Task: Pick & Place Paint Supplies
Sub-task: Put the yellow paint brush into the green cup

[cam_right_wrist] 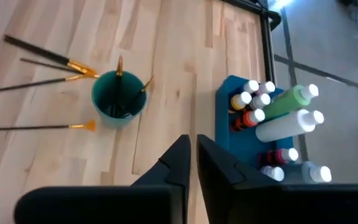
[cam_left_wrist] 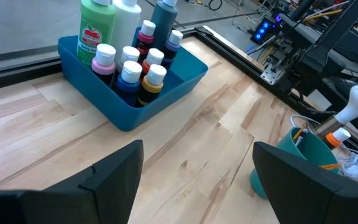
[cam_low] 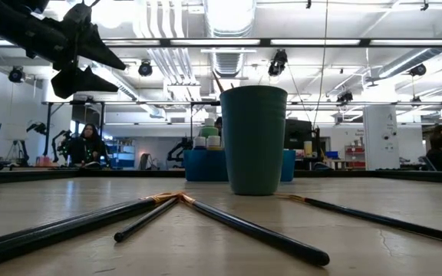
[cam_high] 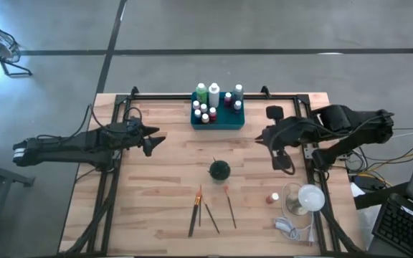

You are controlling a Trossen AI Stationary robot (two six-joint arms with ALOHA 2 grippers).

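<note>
So my left gripper (cam_high: 156, 140) is hovering above the left side of the desk (cam_high: 163, 193), jaws spread wide with nothing in them. My right gripper (cam_right_wrist: 191, 163) is up over the right side, jaws pressed together, also empty.

The paint bottles (cam_high: 210, 107) are nearly all standing packed in the teal tray (cam_high: 218, 123) at the far middle edge of the desk: a tall green one, a tall white one, a taller grey one and a bunch of little white-capped ones. One small red bottle (cam_high: 274, 197) sits alone near the right edge.

The dark green cup (cam_high: 219, 170) stands mid-desk with a couple of brushes poking out. Four paintbrushes (cam_high: 208, 209) lie loose on the near side of it, three fanned out together with tips nearly touching, the fourth a bit right of them.
</note>
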